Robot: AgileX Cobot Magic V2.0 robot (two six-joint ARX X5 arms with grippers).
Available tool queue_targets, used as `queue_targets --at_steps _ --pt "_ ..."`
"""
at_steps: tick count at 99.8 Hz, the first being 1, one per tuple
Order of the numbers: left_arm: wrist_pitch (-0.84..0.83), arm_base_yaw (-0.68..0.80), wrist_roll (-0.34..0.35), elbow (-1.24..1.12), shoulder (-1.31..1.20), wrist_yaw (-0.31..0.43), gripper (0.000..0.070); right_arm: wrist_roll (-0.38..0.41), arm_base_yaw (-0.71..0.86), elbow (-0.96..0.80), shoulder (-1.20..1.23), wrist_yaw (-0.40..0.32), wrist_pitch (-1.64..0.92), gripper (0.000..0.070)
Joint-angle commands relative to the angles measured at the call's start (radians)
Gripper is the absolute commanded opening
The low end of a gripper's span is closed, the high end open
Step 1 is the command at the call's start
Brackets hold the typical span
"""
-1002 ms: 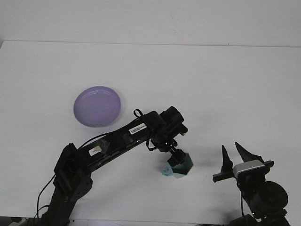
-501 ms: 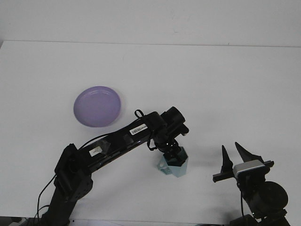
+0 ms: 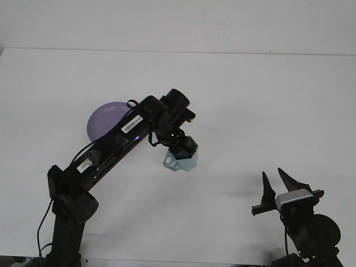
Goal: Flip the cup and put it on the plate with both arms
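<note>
Here the pale blue-green cup [image 3: 181,161] — faceted, translucent — hangs clamped in the left claw [image 3: 179,149] above the table [image 3: 267,100], just right of the purple plate [image 3: 105,119], while the right claw [image 3: 278,185] stands apart — the arm's white label is unreadable.

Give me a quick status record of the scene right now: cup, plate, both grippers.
cup: pale blue, held off the table by the left gripper, not yet on the plate
plate: purple, partly hidden behind the left arm
left gripper: shut on the cup, right of the plate
right gripper: open, holding nothing, parked at lower right
table: white
</note>
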Motion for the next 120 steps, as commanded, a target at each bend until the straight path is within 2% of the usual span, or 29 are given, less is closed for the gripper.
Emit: queue_targets --at_steps 1,31,53,86,103,112,117,120 --pt "-0.016 0.057 0.009 0.026 -0.028 -0.037 0.0012 0.011 0.002 0.008 0.003 0.004 0.006 0.0292" --pt "-0.021 0.408 -0.002 0.022 -0.061 -0.043 0.0012 0.015 0.002 0.008 0.003 0.004 0.002 0.0292" --pt "0.01 0.568 -0.003 0.015 -0.04 -0.043 0.0013 0.016 0.002 0.008 0.004 0.003 0.002 0.0292" --pt "0.091 0.607 -0.002 -0.01 0.074 -0.043 0.0013 0.018 0.003 0.008 0.004 0.004 0.002 0.0292" --pt "0.088 0.605 -0.002 -0.01 0.129 -0.09 0.0013 0.018 0.003 0.008 0.004 0.004 0.0 0.0292" --pt "0.089 0.605 -0.002 -0.01 0.137 -0.091 0.0013 0.018 0.003 0.008 0.004 0.004 -0.001 0.0292" --pt "0.091 0.605 0.001 -0.01 0.137 -0.09 0.0027 0.018 0.003 0.008 0.004 0.004 0.0 0.0292" --pt "0.092 0.605 0.002 -0.01 0.137 -0.09 0.0065 0.018 0.003 0.008 0.004 0.003 -0.001 0.0292"
